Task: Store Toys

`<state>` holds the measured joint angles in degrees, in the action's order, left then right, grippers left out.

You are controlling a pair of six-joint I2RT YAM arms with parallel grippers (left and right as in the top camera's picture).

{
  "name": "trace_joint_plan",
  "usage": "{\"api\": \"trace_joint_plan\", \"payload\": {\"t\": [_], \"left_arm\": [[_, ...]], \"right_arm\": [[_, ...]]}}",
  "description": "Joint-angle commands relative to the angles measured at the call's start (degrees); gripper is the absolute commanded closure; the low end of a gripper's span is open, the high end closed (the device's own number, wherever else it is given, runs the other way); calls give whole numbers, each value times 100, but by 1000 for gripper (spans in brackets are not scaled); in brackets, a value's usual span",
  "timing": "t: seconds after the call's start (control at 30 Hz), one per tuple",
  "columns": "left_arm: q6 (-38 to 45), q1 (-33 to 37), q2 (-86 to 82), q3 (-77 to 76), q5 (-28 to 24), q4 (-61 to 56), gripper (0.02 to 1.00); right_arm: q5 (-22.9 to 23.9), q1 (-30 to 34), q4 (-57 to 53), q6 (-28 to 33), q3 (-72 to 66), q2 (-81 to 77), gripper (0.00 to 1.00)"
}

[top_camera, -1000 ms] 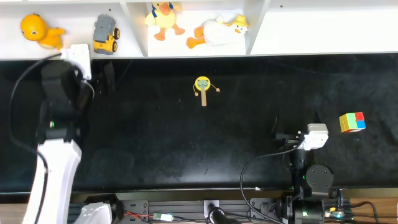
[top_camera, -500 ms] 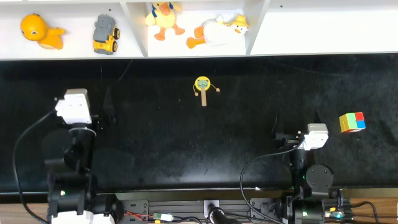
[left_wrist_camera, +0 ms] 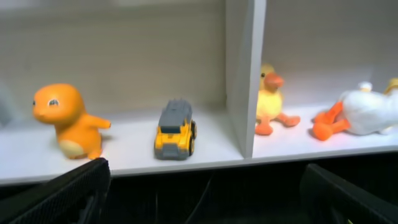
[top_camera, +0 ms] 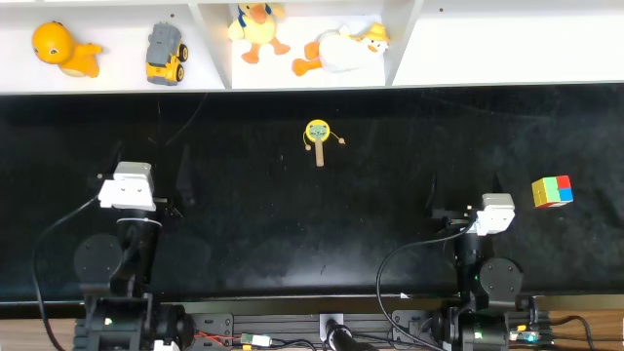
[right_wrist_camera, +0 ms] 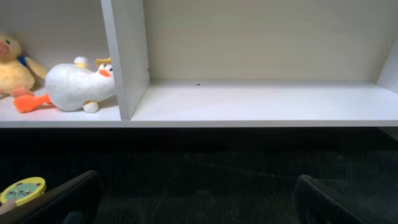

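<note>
Both tools stand wide open with nothing in them: the left gripper point(left_wrist_camera: 205, 169) and the right gripper point(right_wrist_camera: 198, 179) face the shelf point(top_camera: 312, 90) from back near their bases. Two toys lie on the mat point(top_camera: 244, 224): the cube point(top_camera: 552, 191), near the right gripper and off to its right, and the rattle point(top_camera: 318, 136), mid-mat and nearer the shelf. We judge the next pick to be the step in hand, and the cube suits the right arm. We'd come down square over it, set the fingers point(right_wrist_camera: 348, 199) on two flat opposite faces, close low so it can't twist, then lift above the shelf's front edge before going in. The rattle lies flat, so we'd grip across its thin handle, close to the mat

The left bay point(left_wrist_camera: 124, 158) holds an orange figure point(left_wrist_camera: 65, 121) and a truck point(left_wrist_camera: 175, 129). The middle bay point(left_wrist_camera: 298, 140) holds a yellow duck point(left_wrist_camera: 272, 99) and a white duck point(left_wrist_camera: 367, 112). The right bay point(right_wrist_camera: 261, 102) has room for the cube
</note>
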<state>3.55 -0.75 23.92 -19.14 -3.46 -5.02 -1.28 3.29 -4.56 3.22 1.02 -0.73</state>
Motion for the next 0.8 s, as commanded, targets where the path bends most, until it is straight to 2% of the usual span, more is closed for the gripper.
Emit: {"api": "trace_joint_plan", "payload": {"t": [0.03,0.2,0.3,0.63,0.8], "left_arm": [[48,-101,-275,501,-24,-553,20],[48,-168,-678,1141,170,-1298,20],[92,-168,-885,1316,468,-1217,20],[118,-168,-1814,1346,1036,389,20],[330,-267,-2033,1447,1115,704,20]], "right_arm": [[-17,11,22,15,-74,46,3],[-17,11,22,15,-74,46,5],[-17,11,22,15,-74,46,5],[-17,11,22,15,-74,46,5],[-17,11,22,15,-74,46,5]]}}
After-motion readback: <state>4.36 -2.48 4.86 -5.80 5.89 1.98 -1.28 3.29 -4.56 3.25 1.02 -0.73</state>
